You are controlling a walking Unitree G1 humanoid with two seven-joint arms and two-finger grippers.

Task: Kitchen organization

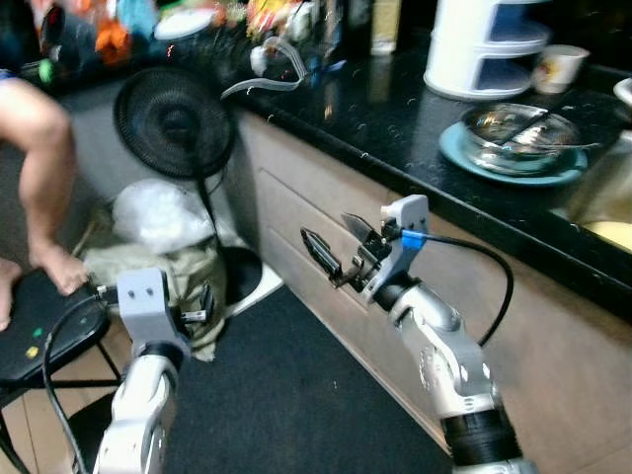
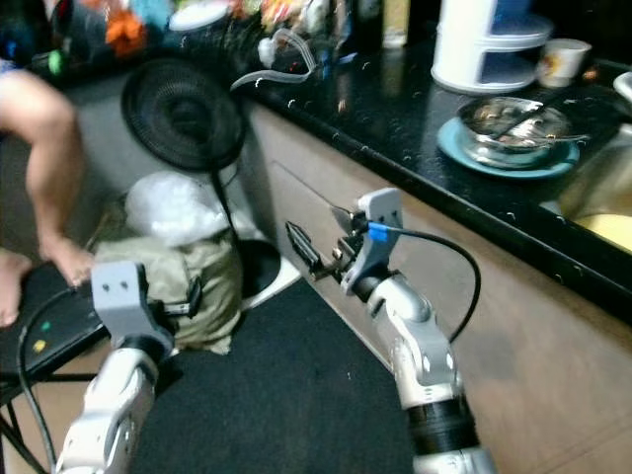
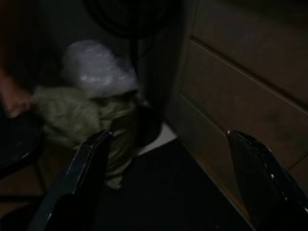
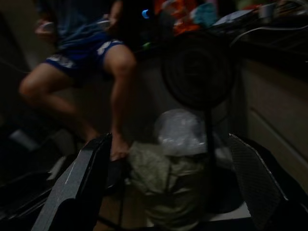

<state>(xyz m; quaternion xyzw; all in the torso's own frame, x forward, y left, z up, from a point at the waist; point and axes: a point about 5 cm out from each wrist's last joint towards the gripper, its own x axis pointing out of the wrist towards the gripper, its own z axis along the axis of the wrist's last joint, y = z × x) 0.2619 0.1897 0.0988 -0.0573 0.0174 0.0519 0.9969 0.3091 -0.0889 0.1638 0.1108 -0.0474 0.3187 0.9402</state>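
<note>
My right gripper [image 1: 339,242] is raised in front of the beige cabinet drawers [image 1: 296,197], below the black counter [image 1: 395,128], open with nothing between its fingers. Seen through the right wrist view, it [image 4: 168,192] points toward a black fan and a person's legs. My left gripper [image 3: 168,192] hangs low and open, facing a green bag [image 3: 72,115] and a white plastic bag [image 3: 96,70] on the floor. A steel bowl [image 1: 518,133] with utensils sits on a teal plate [image 1: 459,150] on the counter, beside a white stacked container [image 1: 484,49] and a cup [image 1: 558,67].
A black standing fan [image 1: 173,123] leans at the cabinet's end. A person's leg [image 1: 39,168] rests a foot on a black stool [image 1: 39,336] at the left. A dark mat [image 1: 286,395] covers the floor. The sink [image 1: 607,212] lies at the right edge. Clutter fills the counter's far end.
</note>
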